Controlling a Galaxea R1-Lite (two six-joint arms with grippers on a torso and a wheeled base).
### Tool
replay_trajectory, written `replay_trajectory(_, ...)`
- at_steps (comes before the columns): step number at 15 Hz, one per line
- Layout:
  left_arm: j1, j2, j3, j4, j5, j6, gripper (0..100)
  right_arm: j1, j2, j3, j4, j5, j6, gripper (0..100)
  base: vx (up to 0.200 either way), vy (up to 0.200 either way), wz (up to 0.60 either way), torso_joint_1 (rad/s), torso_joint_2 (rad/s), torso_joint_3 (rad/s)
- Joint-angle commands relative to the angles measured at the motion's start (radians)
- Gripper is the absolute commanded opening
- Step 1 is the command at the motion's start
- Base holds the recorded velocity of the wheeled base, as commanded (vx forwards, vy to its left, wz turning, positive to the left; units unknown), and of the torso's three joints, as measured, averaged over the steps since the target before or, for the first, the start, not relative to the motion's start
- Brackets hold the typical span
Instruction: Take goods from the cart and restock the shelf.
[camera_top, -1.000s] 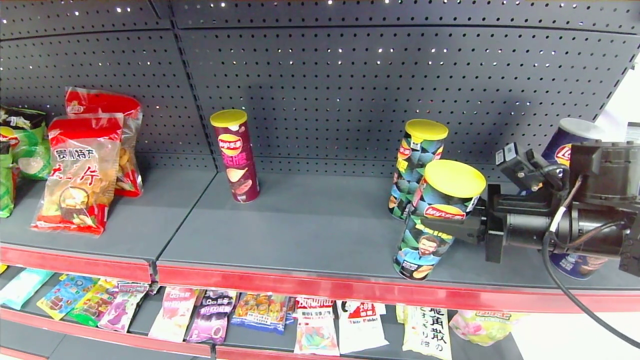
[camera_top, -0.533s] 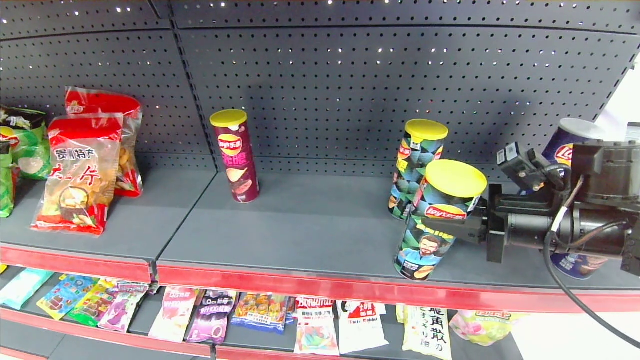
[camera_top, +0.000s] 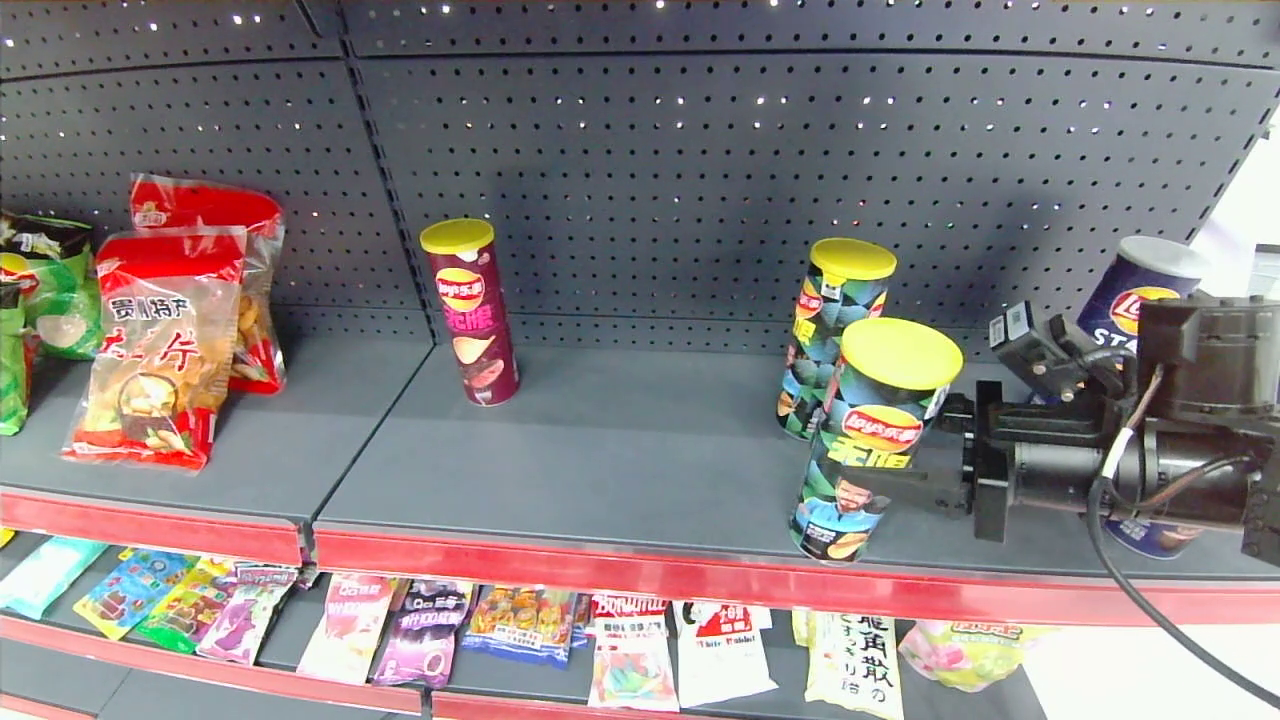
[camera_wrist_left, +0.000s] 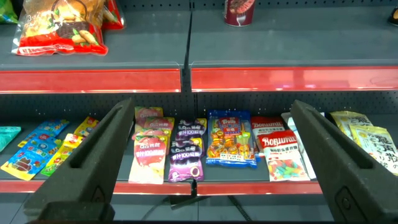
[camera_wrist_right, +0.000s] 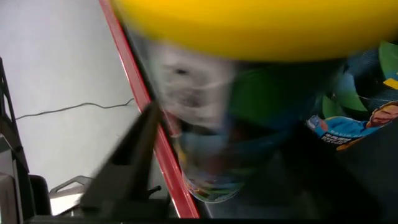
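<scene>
Your task item, the near patterned can (camera_top: 885, 395), stands at the front right of the shelf (camera_top: 600, 470), its base just behind the red front strip. It is a tall cylinder with a flat yellow lid and a glossy printed wrap. Just behind it stands the far patterned can (camera_top: 830, 320), which has the same shape and lid. Well apart to the left, a slimmer maroon can (camera_top: 475, 320), also yellow-lidded, stands upright. At the far right, a blue can (camera_top: 1140, 290) with a white lid stands behind the right arm.

On the shelf's left side, 2 red bags (camera_top: 155, 350) of crinkled clear film show snack pieces inside, and a green bag (camera_top: 45, 300) sits beside them. The back wall is a dark pegboard (camera_top: 700, 180).

The right tool (camera_top: 875, 468) comes in from the right, its black fingers (camera_wrist_right: 127, 165) set around the near can's lower half. You cannot tell whether they press it. The left tool (camera_wrist_left: 211, 106) is released, its 2 fingers wide apart with nothing between them. It faces the lower shelf (camera_wrist_left: 261, 186), where flat packets (camera_wrist_left: 230, 140) lie in a row.

Compared with 1 second ago, the right tool sits lower on the can. The can's logo band is now uncovered, it stands straighter, and its lid is slightly further left. The other goods are where they were.
</scene>
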Motion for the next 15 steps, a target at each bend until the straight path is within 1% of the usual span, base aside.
replay_trajectory(1, 0.0, 0.0, 0.0, 0.001, 0.0, 0.0, 100, 0.001, 0.001, 0.001, -0.002, 0.0, 0.001, 100, 0.0, 0.0, 0.0, 0.0, 0.0, 0.0)
replay_trajectory(5, 0.0, 0.0, 0.0, 0.001, 0.0, 0.0, 100, -0.005, -0.01, 0.01, -0.002, -0.006, 0.003, 100, 0.0, 0.0, 0.0, 0.0, 0.0, 0.0)
replay_trajectory(7, 0.0, 0.0, 0.0, 0.001, 0.0, 0.0, 100, -0.019, -0.047, 0.041, -0.001, -0.023, 0.01, 100, 0.0, 0.0, 0.0, 0.0, 0.0, 0.0)
replay_trajectory(8, 0.0, 0.0, 0.0, 0.001, 0.0, 0.0, 100, -0.022, -0.065, 0.063, 0.009, -0.032, 0.012, 100, 0.0, 0.0, 0.0, 0.0, 0.0, 0.0)
replay_trajectory(11, 0.0, 0.0, 0.0, 0.001, 0.0, 0.0, 100, -0.039, -0.127, 0.084, 0.098, -0.053, 0.012, 100, 0.0, 0.0, 0.0, 0.0, 0.0, 0.0)
replay_trajectory(15, 0.0, 0.0, 0.0, 0.001, -0.001, 0.0, 100, -0.044, -0.183, 0.152, 0.124, -0.056, 0.012, 100, 0.0, 0.0, 0.0, 0.0, 0.0, 0.0)
